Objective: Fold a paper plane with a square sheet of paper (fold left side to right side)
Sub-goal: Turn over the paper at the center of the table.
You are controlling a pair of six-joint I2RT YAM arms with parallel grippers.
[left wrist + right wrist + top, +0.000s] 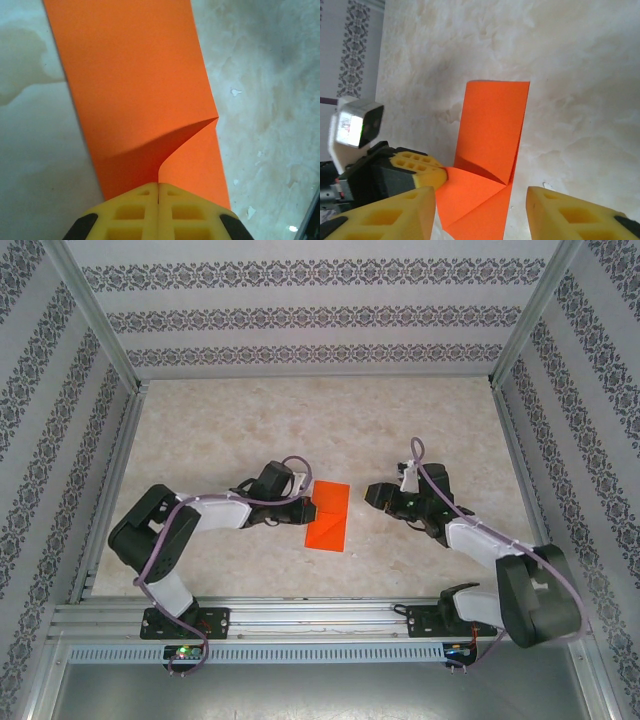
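The left gripper (158,200) was seen clenched, its yellow fingers (135,212) pressed together on the near edge of the orange sheet of paper (135,75). A flap of the sheet was raised off the rest just beside the pinch. The right gripper (481,197) was found released, with nothing between its fingers, near the sheet's opposite side. The sheet lay as a narrow folded strip on the pale table (400,430), between the two grippers.

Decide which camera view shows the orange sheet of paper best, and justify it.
The right wrist view: almost the whole square sheet of paper lies in frame, one corner folded over and pinched by the left gripper. The top external view shows it whole but small; the left wrist view is close, with its edges cut off.
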